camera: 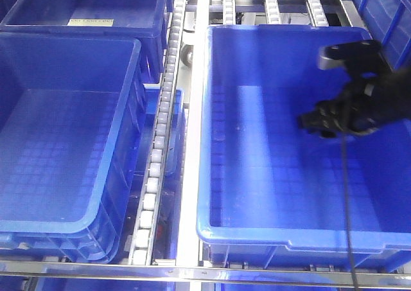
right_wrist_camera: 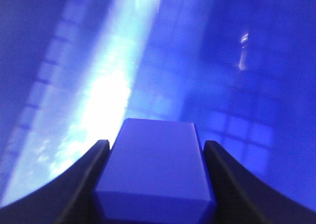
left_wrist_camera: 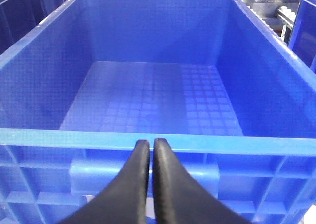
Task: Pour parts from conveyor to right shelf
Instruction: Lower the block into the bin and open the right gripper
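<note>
A bright-blue block, the part (right_wrist_camera: 155, 169), sits between the two black fingers of my right gripper (right_wrist_camera: 155, 152), which is shut on it. It hangs over the grid bottom of a large blue crate (camera: 257, 194) on the right shelf (camera: 192, 175). In the front view the right gripper (camera: 307, 120) reaches into this crate from the right, and the block cannot be made out there. My left gripper (left_wrist_camera: 150, 145) is shut with nothing in it, just before the near rim of a blue crate (left_wrist_camera: 237, 141). The conveyor is out of view.
A second big blue crate (camera: 38, 230) stands on the left, with a white roller track (camera: 159, 130) between the two. More crates (camera: 83, 8) and rollers (camera: 273, 7) lie at the back. A steel rail (camera: 192, 272) runs along the front.
</note>
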Robot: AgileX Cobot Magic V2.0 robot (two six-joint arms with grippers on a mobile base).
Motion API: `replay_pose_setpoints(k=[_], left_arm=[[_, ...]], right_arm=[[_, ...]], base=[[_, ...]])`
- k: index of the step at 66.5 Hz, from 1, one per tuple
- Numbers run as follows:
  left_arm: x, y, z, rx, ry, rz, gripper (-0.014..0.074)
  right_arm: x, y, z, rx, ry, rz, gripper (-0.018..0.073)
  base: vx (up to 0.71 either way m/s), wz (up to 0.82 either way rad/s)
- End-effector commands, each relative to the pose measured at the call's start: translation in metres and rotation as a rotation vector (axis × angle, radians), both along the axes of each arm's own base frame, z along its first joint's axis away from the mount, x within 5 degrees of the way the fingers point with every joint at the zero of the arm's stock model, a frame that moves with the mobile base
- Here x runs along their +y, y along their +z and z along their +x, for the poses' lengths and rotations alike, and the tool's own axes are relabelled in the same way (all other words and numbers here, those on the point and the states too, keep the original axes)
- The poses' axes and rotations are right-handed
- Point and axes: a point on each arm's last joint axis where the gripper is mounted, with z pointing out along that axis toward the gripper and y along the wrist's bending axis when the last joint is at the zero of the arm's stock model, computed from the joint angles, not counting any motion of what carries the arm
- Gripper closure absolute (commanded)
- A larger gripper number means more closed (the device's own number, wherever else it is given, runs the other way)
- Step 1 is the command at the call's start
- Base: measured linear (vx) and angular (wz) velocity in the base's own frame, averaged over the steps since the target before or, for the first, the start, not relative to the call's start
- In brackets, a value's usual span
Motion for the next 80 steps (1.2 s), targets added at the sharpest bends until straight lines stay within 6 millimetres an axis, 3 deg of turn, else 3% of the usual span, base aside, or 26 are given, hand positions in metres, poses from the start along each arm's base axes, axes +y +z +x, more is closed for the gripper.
replay_pose_setpoints(k=[1,11,25,50,60,75,80], left_arm=[[-0.001,0.014,-0.001,-0.110,-0.007,-0.015,0.0603],[-0.001,0.014,-0.001,-0.110,-0.007,-0.015,0.0603],[-0.001,0.014,-0.001,-0.110,-0.007,-0.015,0.0603],[-0.001,0.014,-0.001,-0.110,-0.007,-0.015,0.0603],[-0.001,0.014,-0.001,-0.110,-0.007,-0.015,0.0603],[-0.001,0.014,-0.001,-0.110,-0.007,-0.015,0.0603],[-0.001,0.014,-0.001,-0.110,-0.007,-0.015,0.0603]], right_arm=[[0.004,0.014,0.024,-0.045,0.015,-0.007,0.0564],[0.011,0.003,0.059,0.042,0.024,-0.019,0.0564],[0.017,-0.027,0.093,0.159,0.030,-0.032,0.0564],[0.022,-0.064,0.108,0.292,0.032,-0.023,0.0517],[0.023,-0.064,0.108,0.294,0.032,-0.016,0.0376],[0.023,-0.064,0.108,0.289,0.034,-0.016,0.0006],[0.023,-0.064,0.109,0.284,0.030,-0.014,-0.0069]], base=[[0.00,0.00],[0.00,0.00],[0.00,0.00],[0.00,0.00],[0.00,0.00],[0.00,0.00],[0.00,0.00]])
